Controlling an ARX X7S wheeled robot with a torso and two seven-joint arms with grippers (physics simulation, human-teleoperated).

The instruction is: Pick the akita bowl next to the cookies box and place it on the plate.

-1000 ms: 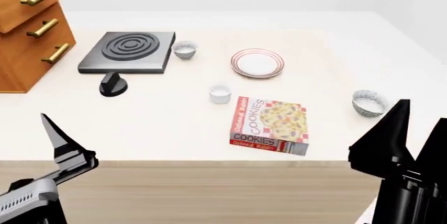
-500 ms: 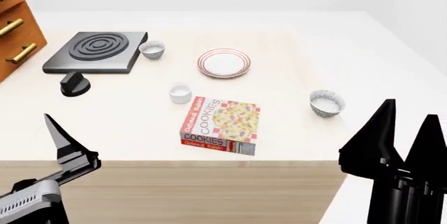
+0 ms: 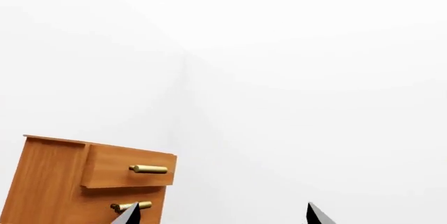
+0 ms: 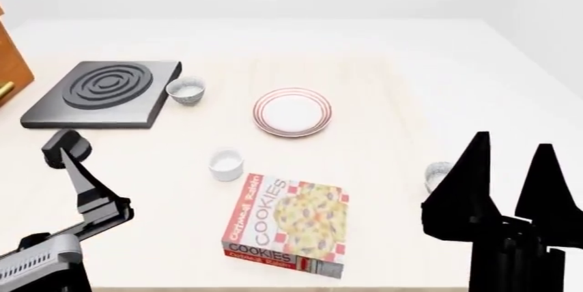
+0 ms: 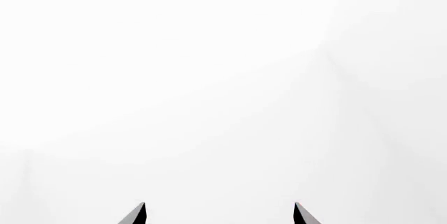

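Right gripper (image 4: 508, 147) is hanging raised near the table's right edge, fingers spread, nothing between them, and is partly hiding the akita bowl (image 4: 437, 175). That bowl is sitting on the table (image 4: 383, 80) right of the cookies box (image 4: 289, 226), near it but apart, well apart from the plate (image 4: 291, 112). A twin bowl (image 4: 185, 90) is sitting just beside the stove (image 4: 102, 92), so probably not the target. Left gripper (image 3: 222, 214) is pointing at the wooden drawers (image 3: 91, 182), tips wide apart, idle. A white ramekin (image 4: 226, 164) is standing between box and stove. Approach looks barely begun.
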